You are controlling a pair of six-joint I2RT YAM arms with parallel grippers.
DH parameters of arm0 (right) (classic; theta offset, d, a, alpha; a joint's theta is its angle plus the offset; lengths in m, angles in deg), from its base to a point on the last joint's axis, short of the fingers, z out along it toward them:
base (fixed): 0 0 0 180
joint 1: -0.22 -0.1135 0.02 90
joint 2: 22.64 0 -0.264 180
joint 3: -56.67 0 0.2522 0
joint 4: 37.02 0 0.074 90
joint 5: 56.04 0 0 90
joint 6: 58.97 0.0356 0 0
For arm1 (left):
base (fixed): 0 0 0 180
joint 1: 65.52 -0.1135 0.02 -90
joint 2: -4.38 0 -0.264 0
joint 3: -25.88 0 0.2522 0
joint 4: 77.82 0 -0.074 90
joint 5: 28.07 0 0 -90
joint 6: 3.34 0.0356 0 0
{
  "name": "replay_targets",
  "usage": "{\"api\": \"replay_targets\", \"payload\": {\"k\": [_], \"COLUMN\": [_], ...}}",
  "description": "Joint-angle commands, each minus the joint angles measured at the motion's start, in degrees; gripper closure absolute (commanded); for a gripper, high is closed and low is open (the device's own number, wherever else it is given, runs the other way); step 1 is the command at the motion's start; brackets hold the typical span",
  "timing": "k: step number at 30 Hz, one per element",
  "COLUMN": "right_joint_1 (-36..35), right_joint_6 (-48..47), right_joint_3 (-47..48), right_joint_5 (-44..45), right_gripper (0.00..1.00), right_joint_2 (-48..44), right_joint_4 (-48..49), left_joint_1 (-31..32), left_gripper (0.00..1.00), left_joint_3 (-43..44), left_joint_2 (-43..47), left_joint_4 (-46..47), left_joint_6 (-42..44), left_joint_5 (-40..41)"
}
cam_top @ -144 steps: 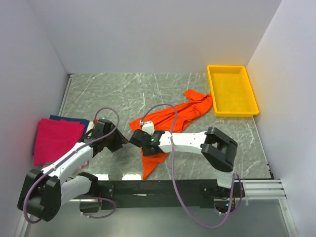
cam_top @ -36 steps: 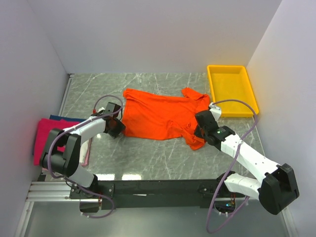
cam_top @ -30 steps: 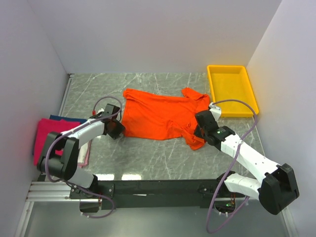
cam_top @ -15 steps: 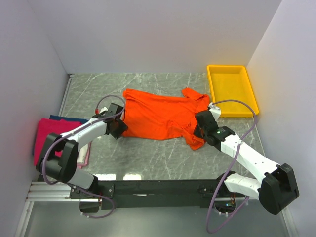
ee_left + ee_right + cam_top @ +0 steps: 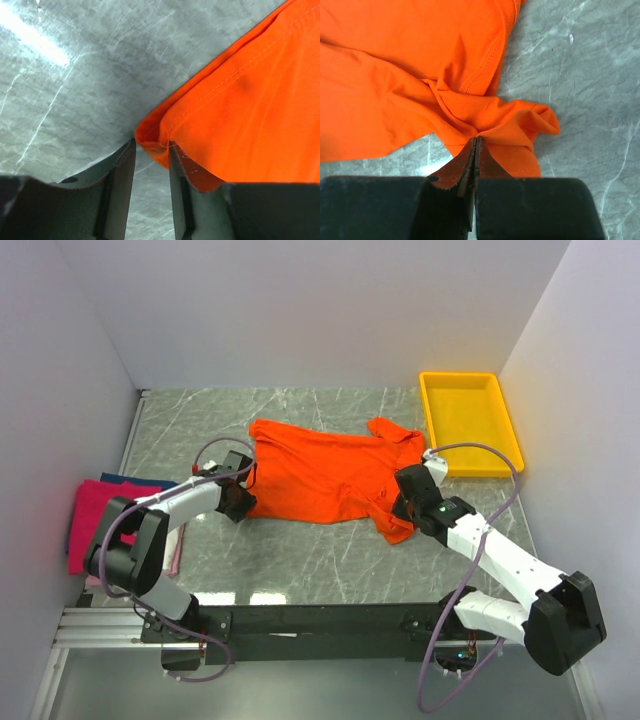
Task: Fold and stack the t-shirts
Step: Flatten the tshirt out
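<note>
The bright orange t-shirt [image 5: 320, 475] lies spread flat in the middle of the table, its right sleeve bunched. My left gripper [image 5: 243, 502] is at the shirt's near-left corner. In the left wrist view [image 5: 151, 145] its jaws stand apart with the folded corner of the shirt [image 5: 250, 110] between the fingertips. My right gripper [image 5: 405, 508] is shut on a pinched fold of the bunched sleeve [image 5: 485, 115], jaws pressed together [image 5: 476, 141]. A folded magenta-pink shirt [image 5: 100, 520] lies at the left edge on top of a dark blue one [image 5: 130, 480].
A yellow plastic tray [image 5: 470, 425] stands at the back right, close to the shirt's right sleeve. White walls enclose the table on three sides. A pale cloth edge [image 5: 176, 552] shows beside the pink stack.
The shirt, crumpled earlier, now lies spread out. Over the last second my left gripper drew slightly left of the shirt's corner and came back onto it. The right arm moved to the right earlier and has since stayed still.
</note>
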Motion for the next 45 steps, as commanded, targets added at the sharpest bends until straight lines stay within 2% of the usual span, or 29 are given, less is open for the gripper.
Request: {"api": "replay_targets", "payload": {"k": [1,4,5,9,15,21,22,28,33,36,42,45], "right_joint_1": [0.3,0.3,0.3,0.38,0.38,0.65,0.56,0.56,0.56,0.65,1.0,4.32], "right_joint_6": [0.63,0.8,0.8,0.28,-0.95,-2.1,-2.27,-4.03,-5.96,-7.72,-12.81,-13.44], "right_joint_3": [-0.68,-0.24,-0.06,2.39,11.44,30.58,35.48,52.11,64.33,68.04,70.86,71.82], "right_joint_5": [0.99,1.08,1.0,1.08,0.82,0.64,0.47,-0.32,-3.57,-4.28,-4.8,-9.8], "right_gripper": [1.0,1.0,1.0,1.0,1.0,1.0,1.0,1.0,1.0,1.0,1.0,1.0], "right_joint_2": [-1.61,-2.05,-2.4,-5.2,-11.96,-16.19,-16.64,-19.63,-16.91,-12.87,-0.4,7.94], "right_joint_4": [-0.19,-0.81,-1.07,-3.96,-10.29,-15.39,-15.57,-17.16,-17.24,-15.84,-9.7,-4.51], "left_joint_1": [0.13,-0.22,-0.49,-2.42,-5.31,-9.89,-9.89,-9.89,-9.89,-9.89,-10.07,-11.29], "left_gripper": [0.63,0.73,0.99,0.99,0.99,0.99,0.99,0.99,0.99,0.99,0.99,0.99], "left_joint_3": [1.17,0.64,0.81,3.36,11.35,24.61,29.16,43.76,56.42,60.65,61.29,59.1], "left_joint_2": [-1.69,-1.08,-0.81,1.82,13.15,24.67,26.5,32.75,30.93,27.86,20.39,15.56], "left_joint_4": [1.03,1.47,1.12,-1.34,-9.51,-15.04,-15.75,-18.83,-20.41,-20.51,-14.54,-8.32], "left_joint_6": [-1.13,-0.78,-0.6,1.77,4.84,11.43,12.83,15.65,17.06,17.59,18.21,18.21], "left_joint_5": [2.43,2.96,3.22,4.54,7.71,6.92,6.92,5.6,3.76,3.23,2.88,0.77]}}
